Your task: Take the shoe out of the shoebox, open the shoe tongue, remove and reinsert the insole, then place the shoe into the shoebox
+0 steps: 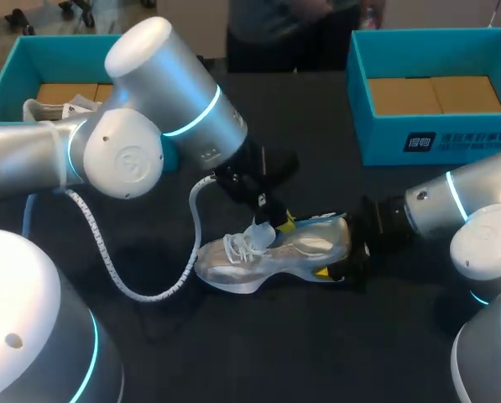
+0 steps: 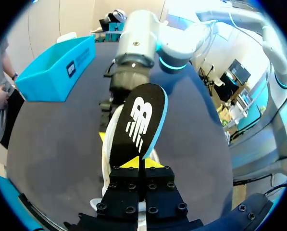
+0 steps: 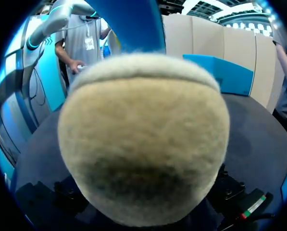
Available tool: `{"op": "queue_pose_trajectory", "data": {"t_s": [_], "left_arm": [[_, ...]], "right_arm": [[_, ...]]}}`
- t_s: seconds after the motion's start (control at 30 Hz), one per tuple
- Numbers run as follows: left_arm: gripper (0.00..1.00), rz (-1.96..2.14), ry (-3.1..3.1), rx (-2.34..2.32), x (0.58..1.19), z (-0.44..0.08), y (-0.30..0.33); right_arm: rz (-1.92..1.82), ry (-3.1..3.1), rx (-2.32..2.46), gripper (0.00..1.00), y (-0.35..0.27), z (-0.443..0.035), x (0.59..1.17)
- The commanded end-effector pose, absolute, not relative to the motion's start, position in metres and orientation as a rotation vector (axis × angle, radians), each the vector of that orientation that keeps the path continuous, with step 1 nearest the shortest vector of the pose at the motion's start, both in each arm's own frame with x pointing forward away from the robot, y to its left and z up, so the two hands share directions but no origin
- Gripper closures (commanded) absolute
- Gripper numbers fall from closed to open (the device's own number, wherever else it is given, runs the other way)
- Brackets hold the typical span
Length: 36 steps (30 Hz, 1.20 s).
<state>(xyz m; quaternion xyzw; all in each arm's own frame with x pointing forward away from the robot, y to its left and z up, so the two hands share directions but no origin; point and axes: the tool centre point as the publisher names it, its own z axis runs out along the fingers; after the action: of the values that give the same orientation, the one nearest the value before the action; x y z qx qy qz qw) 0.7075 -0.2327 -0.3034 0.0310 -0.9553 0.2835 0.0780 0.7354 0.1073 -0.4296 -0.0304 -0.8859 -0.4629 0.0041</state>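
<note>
A silver and white shoe [image 1: 275,250] lies on the dark table [image 1: 317,353], toe toward my left arm. My left gripper [image 1: 275,222] hangs over its opening, shut on the end of the black, blue-edged insole [image 2: 138,120], which stands up out of the shoe [image 2: 106,159]. My right gripper [image 1: 334,256] straddles the heel from the right and holds it. In the right wrist view the fuzzy beige heel [image 3: 143,144] fills the space ahead, the blue insole [image 3: 129,24] rises behind it, and the fingertips are hidden.
One teal shoebox [image 1: 435,138] stands at the back right with a cardboard bottom. Another teal box [image 1: 11,71] sits at the back left behind my left arm, with a white shoe [image 1: 57,109] inside. A white coiled cable [image 1: 149,290] loops over the table left of the shoe.
</note>
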Motion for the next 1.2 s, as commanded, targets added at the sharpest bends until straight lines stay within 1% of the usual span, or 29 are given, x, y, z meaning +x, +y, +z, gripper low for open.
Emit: {"op": "queue_pose_trajectory", "data": {"t_s": [0.03, 0.4, 0.47, 0.53, 0.57, 0.6, 0.63, 0.67, 0.73, 0.77, 1.2], "left_arm": [[1.00, 0.883, -2.856, 0.089, 0.702, -0.305, -0.236], [1.00, 0.934, -2.827, 0.107, 0.704, -0.308, -0.247], [0.58, 0.915, -2.834, 0.086, 0.702, -0.309, -0.248], [0.53, 0.893, -2.854, 0.063, 0.699, -0.309, -0.247], [0.45, 0.888, -2.865, 0.042, 0.697, -0.309, -0.247], [0.22, 0.876, -2.883, 0.029, 0.695, -0.309, -0.246], [0.22, 0.876, -2.883, 0.029, 0.695, -0.309, -0.246], [0.18, 0.876, -2.883, 0.029, 0.695, -0.309, -0.246], [0.09, 0.876, -2.883, 0.029, 0.695, -0.309, -0.246], [0.00, 0.876, -2.883, 0.029, 0.695, -0.309, -0.246], [0.00, 0.876, -2.883, 0.029, 0.695, -0.309, -0.246]], "right_arm": [[-1.445, -2.779, -0.097, 1.00, 0.109, -0.432, 0.737], [-1.445, -2.779, -0.097, 1.00, 0.109, -0.432, 0.737], [-1.445, -2.779, -0.097, 1.00, 0.109, -0.432, 0.737], [-1.445, -2.779, -0.097, 1.00, 0.109, -0.432, 0.737], [-1.445, -2.779, -0.097, 1.00, 0.109, -0.432, 0.737], [-1.445, -2.779, -0.097, 1.00, 0.109, -0.432, 0.737], [-1.445, -2.779, -0.097, 1.00, 0.109, -0.432, 0.737], [-1.445, -2.779, -0.097, 1.00, 0.109, -0.432, 0.737], [-1.445, -2.779, -0.097, 1.00, 0.109, -0.432, 0.737], [-1.445, -2.779, -0.097, 1.00, 0.109, -0.432, 0.737], [-1.445, -2.779, -0.097, 1.00, 0.109, -0.432, 0.737]]}}
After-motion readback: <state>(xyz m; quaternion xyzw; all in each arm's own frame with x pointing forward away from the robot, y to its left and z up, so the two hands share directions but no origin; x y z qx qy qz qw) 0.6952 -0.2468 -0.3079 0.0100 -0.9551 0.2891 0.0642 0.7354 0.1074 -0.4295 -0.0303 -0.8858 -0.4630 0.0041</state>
